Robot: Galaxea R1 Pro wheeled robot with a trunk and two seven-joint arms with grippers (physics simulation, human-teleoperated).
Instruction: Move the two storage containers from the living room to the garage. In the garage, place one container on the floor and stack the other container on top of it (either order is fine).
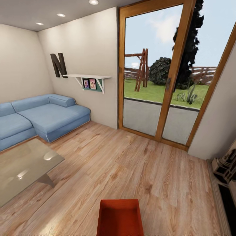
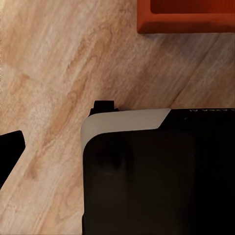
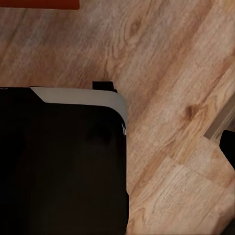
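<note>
Item: one orange-red rectangular open-top storage container (image 1: 120, 217), resting on the light wood plank floor (image 1: 137, 164) of the living room, directly ahead of the robot, likely positioned for pickup. Fingers: state cannot be told on either arm.

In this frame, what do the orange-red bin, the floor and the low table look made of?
Storage container: probably plastic, uniform matte orange-red, no grain. Floor: light wood planks, visible grain and knots, slight sheen. Table: glass top, translucent with ceiling-light reflections.

Both wrist cameras look straight down past the robot's black, grey-edged base (image 2: 156, 171), claws' state untellable.
</note>
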